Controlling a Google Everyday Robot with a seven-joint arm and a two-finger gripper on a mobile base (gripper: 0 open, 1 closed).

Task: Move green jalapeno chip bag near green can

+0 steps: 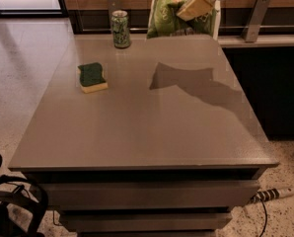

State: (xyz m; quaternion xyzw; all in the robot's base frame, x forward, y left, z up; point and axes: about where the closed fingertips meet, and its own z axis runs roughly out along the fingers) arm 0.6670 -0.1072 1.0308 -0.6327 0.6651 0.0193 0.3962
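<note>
green jalapeno chip bag (172, 18), held aloft over the far edge of the table (162, 132), just right of the green can (120, 28). clamped on it from above, the gripper (196, 5). mid-carry, by the look; next, lowering beside the can without toppling it, then letting go.

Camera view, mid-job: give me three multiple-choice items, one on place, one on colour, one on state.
1. Where is the bag?
A. lying flat near the camera
B. in the air at the table's far edge, beside the can
C. on the floor
2. What colour is the sponge's top?
A. red
B. green
C. blue
3. The gripper is:
A. open above the sponge
B. open and empty
C. shut on the bag

Answers: B, it hangs clear and casts a shadow on the table; B, green over a yellow base; C, the gripper pinches the raised bag.
</note>
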